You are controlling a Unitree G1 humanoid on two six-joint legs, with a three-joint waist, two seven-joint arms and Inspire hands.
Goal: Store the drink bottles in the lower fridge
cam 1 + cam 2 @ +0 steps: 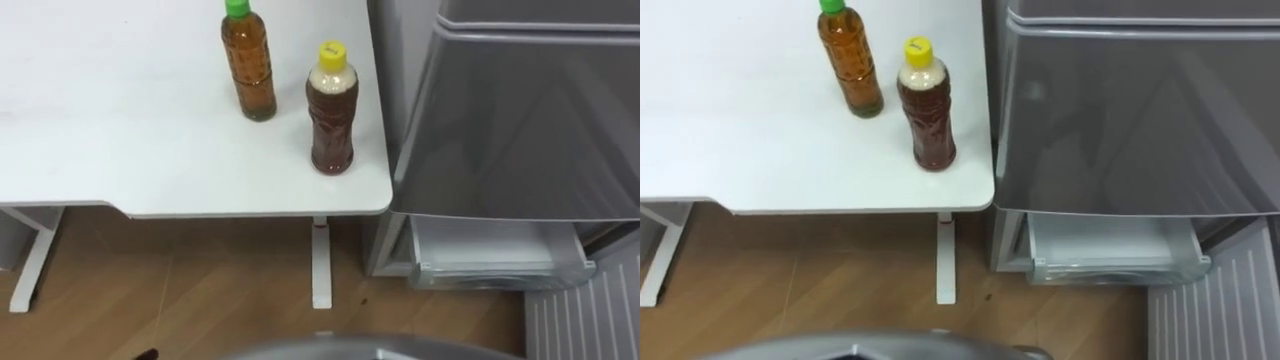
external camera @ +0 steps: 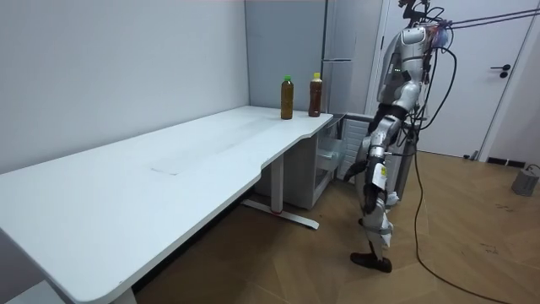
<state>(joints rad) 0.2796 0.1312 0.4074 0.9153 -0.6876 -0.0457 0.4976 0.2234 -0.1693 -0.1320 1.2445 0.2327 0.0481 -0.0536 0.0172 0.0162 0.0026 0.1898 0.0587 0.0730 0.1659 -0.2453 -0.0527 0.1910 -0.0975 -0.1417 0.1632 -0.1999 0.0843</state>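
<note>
Two drinks stand upright near the white table's right front corner. The green-capped bottle holds amber liquid. The yellow-capped bottle holds darker brown liquid and stands closer to the edge. Right of the table is the grey fridge, and its lower drawer is pulled out and looks bare inside. In the room view I stand a step back from the table corner, facing the bottles and the fridge. My left hand hangs at my side, away from both bottles.
A ribbed white panel lies low at the right beside the drawer. A table leg stands under the corner on the wood floor. In the room view a closed door and a small bucket are behind me.
</note>
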